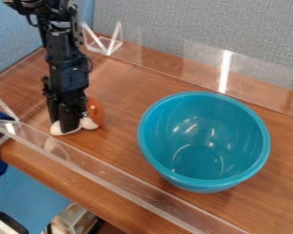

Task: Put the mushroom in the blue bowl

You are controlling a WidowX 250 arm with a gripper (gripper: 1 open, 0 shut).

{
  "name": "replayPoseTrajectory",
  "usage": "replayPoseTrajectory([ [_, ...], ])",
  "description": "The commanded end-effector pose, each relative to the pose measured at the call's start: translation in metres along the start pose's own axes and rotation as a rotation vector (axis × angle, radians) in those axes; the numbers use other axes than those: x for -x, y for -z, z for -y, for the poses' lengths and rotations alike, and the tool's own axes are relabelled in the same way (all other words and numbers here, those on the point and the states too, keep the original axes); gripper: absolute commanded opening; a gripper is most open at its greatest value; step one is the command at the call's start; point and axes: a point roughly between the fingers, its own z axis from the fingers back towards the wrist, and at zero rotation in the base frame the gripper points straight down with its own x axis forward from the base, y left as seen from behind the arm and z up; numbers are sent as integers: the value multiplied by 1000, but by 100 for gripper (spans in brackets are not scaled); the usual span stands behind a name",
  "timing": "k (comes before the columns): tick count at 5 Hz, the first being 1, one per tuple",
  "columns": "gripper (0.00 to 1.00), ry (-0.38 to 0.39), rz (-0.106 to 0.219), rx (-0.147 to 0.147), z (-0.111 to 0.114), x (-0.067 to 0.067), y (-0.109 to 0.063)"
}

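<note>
Mushroom (95,112) at left on the tabletop (127,87), well apart from the blue bowl (204,142) at right, its pale stem seemingly grasped by the claw (70,126); probably light and firm, best held across the stem, the smooth rounded cap likelier to slip.

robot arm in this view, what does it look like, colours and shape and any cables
The arm is black and slim, with bulky, knobbly joint housings. The hand is black too. Thin black cables loop off the arm, but no marking can be made out at this size.
</note>
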Motion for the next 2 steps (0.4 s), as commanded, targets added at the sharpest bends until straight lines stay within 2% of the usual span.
replayPoseTrajectory([
  [1, 0, 44, 16, -8, 10, -7, -4],
  [2, 0, 50, 14, -4, 13, -8, -4],
])
